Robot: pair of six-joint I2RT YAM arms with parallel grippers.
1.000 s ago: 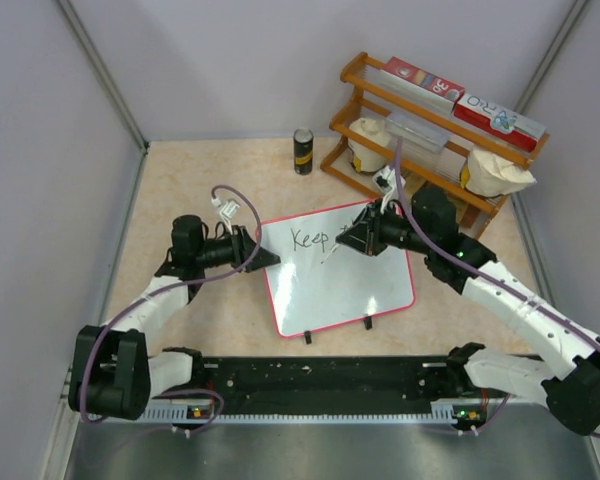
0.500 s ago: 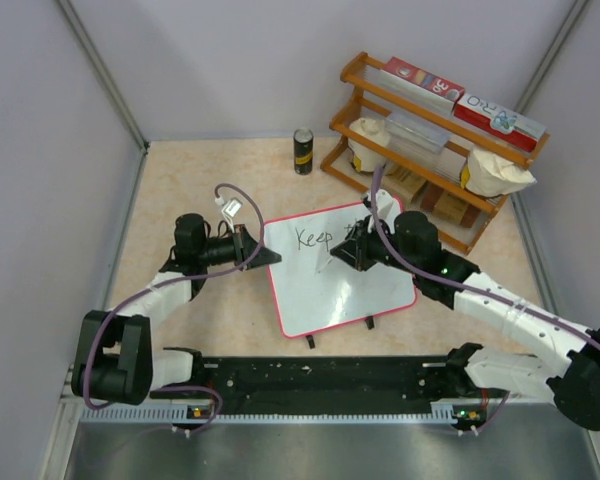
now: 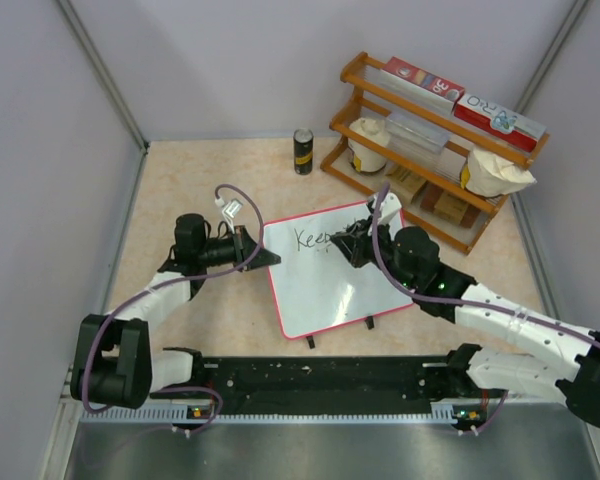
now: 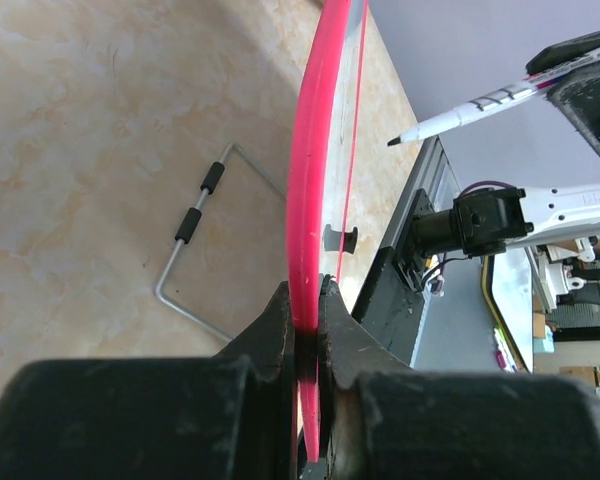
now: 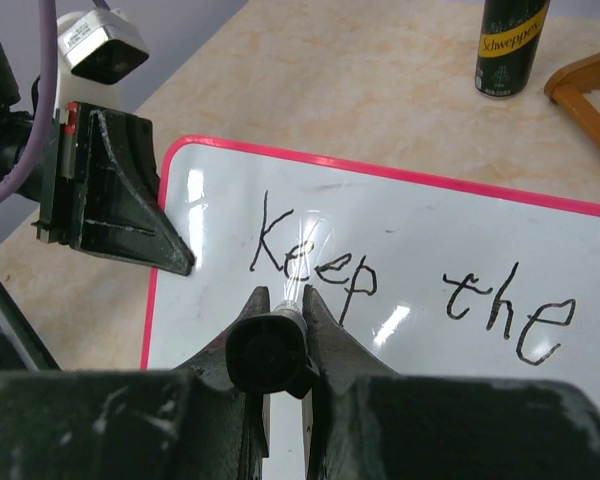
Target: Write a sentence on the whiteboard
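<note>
The whiteboard is propped at a tilt over the tabletop, white with a red-pink rim. My left gripper is shut on its left rim. The sentence reads "Keep the" in black marker; only part of it, "Keep", is legible from above. My right gripper is shut on a marker, black butt end toward the camera, tip hidden below "Keep". In the left wrist view the marker hangs with its tip just off the board face.
A wooden rack with boxes and white bags stands at the back right. A black can stands behind the board. A bent wire stand lies on the table beneath the board. The arms' black base rail runs along the near edge.
The left jaws have closed on the board's rim. The right gripper has kept the marker by "Keep", barely shifting over the board.
</note>
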